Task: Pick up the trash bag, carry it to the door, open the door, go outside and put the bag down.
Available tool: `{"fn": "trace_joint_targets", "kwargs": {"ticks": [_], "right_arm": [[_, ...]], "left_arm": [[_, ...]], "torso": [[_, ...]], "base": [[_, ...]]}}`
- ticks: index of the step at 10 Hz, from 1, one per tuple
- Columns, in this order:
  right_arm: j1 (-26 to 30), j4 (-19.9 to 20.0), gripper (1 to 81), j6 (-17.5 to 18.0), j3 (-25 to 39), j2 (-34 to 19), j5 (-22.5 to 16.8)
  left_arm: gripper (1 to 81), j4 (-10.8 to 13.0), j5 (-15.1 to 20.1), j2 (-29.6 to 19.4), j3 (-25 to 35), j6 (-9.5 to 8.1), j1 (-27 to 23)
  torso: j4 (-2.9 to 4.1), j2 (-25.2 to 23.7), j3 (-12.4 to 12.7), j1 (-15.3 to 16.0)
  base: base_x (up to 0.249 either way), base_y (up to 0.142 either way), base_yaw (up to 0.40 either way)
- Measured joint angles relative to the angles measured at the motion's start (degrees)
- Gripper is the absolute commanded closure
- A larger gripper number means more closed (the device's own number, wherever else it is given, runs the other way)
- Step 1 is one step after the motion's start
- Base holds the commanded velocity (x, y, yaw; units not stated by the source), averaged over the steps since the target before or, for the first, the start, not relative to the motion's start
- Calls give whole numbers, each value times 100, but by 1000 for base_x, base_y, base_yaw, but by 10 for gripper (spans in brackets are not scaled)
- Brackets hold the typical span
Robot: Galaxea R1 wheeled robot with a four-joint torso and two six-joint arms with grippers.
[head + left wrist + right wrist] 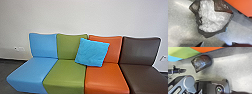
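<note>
Presently, the right gripper is at the near end of its own wrist view, its fingers parted, with nothing seen between them. The robot's dark base lies nearby. The left gripper, black and slender, has its fingers apart as well and empty; bare floor shows between its tips and the trash bag.

The trash bag, of dark translucent plastic, sits on the speckled grey floor between the base and the row of seats, near the front edge of the orange seat. Its mouth is spread wide and exposes crumpled, whitish, shiny film. Neither gripper touches it.

Farther off is a row of four padded, armless seats, side by side. From left to right these are a light blue seat, an olive green seat, an orange seat and a dark brown seat, each with a backrest of matching colour. A square, bright blue fabric cushion leans, tilted, across the green and orange backrests. Behind stands a plain off-white wall. A small white wall plate is fitted low, left of the blue backrest.
</note>
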Motion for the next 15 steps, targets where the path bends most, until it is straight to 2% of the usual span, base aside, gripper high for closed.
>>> {"fn": "trace_joint_targets", "kwargs": {"ticks": [2,7,9,12,15], "right_arm": [[43,13,10,2,2,13,-7],[43,30,10,0,15,17,-33],[40,29,10,0,15,17,-50],[38,30,10,0,15,41,-49],[11,30,10,0,20,63,-57]], "left_arm": [[10,2,-2,9,-5,0,-118],[10,2,26,312,-11,-20,-304],[10,2,56,343,-145,-124,-397],[10,2,52,347,-223,-129,-692],[10,2,179,395,-280,-134,-907]], "torso": [[0,-356,-328,230],[0,-1232,-439,783],[0,-1604,-452,1014],[0,-2131,-747,1344],[0,-2708,-813,1705]], "base": [[0,0,0],[0,0,0],[0,0,0],[0,0,0],[0,0,0]]}}
